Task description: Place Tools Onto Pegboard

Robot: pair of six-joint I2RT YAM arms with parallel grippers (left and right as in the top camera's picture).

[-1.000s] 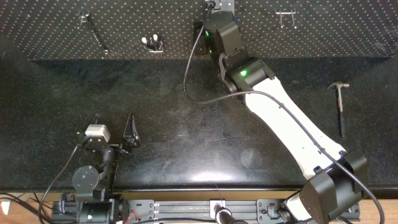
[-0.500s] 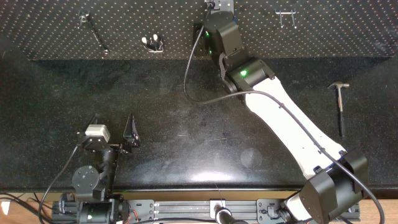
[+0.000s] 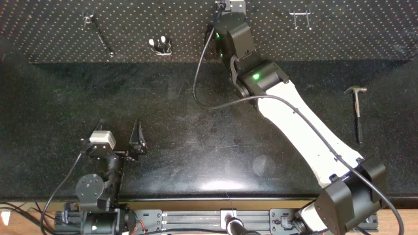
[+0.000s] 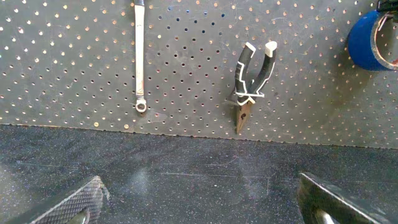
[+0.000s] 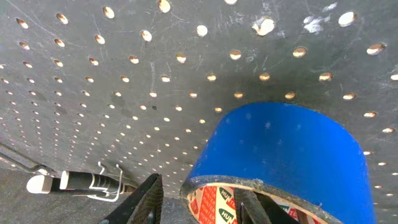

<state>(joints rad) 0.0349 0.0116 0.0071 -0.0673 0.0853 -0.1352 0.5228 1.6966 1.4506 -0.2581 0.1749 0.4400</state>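
The blue tape roll (image 5: 280,155) sits against the pegboard (image 5: 124,93). My right gripper (image 5: 198,202) is at the roll, one finger inside its core and the other just outside its wall. A narrow gap shows between the outer finger and the roll, so the jaws stand slightly open. In the top view this gripper (image 3: 230,10) is up at the board's middle. The roll (image 4: 372,38) also appears far off in the left wrist view. A wrench (image 4: 140,56) and pliers (image 4: 252,84) hang on the board. My left gripper (image 3: 121,134) rests open at the table's lower left.
A hammer (image 3: 357,112) lies on the dark table at the right. A bare double hook (image 3: 300,18) sticks out of the pegboard to the right of my right gripper. The right arm (image 3: 294,124) crosses the table diagonally.
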